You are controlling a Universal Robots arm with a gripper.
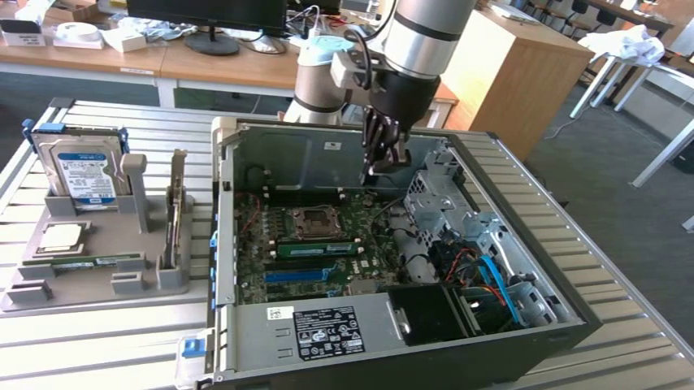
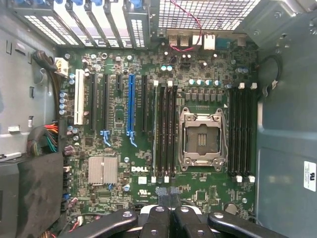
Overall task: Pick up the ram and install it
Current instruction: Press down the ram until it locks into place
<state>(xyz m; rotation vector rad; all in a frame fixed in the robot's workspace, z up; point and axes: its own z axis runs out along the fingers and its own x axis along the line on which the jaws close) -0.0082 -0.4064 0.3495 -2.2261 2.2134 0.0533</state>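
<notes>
On a slatted metal table (image 1: 97,341), an open computer case (image 1: 304,154) lies on its side, so its motherboard (image 2: 119,144) faces up towards the robot arm (image 1: 418,41) reaching in. Beside the case, a grey holder (image 1: 97,284) keeps spare parts propped within easy reach. The ram (image 1: 314,248), a green strip, appears seated on edge in a slot just beside the empty processor socket (image 2: 202,140). A similar strip (image 1: 93,262) stands on edge in the holder. The gripper (image 2: 167,196) hangs above the board with its fingers pressed together, holding nothing.
</notes>
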